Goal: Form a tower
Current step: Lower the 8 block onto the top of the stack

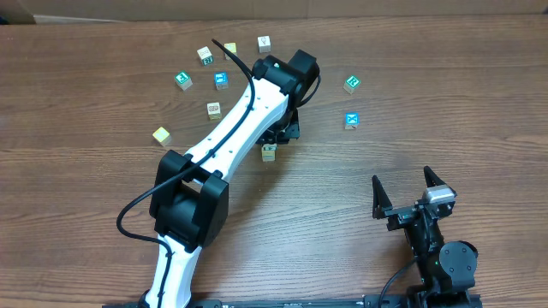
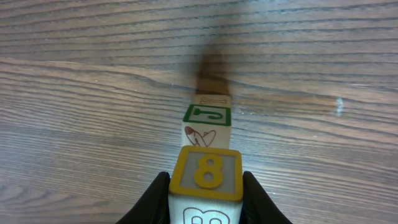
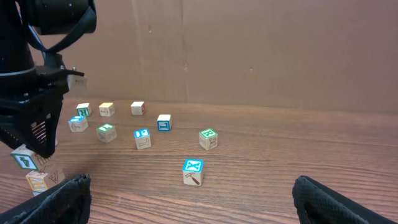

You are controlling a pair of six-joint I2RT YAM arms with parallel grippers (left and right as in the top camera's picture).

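Pinching a yellow-faced cube [image 2: 206, 171] by its side faces, my left gripper [image 2: 206, 190] is holding it over the tower [image 1: 269, 154], which is standing near the table's [image 1: 445, 77] middle. I am judging these blocks light, stiff and easily toppled. My right gripper [image 1: 402, 184] is gaping wide at five o'clock.

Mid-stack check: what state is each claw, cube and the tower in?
left claw: shut on the yellow 8 cube
yellow 8 cube: gripped, held over the tower
tower: standing, green J cube uppermost
right claw: open, empty
blue X cube: loose, lying alone
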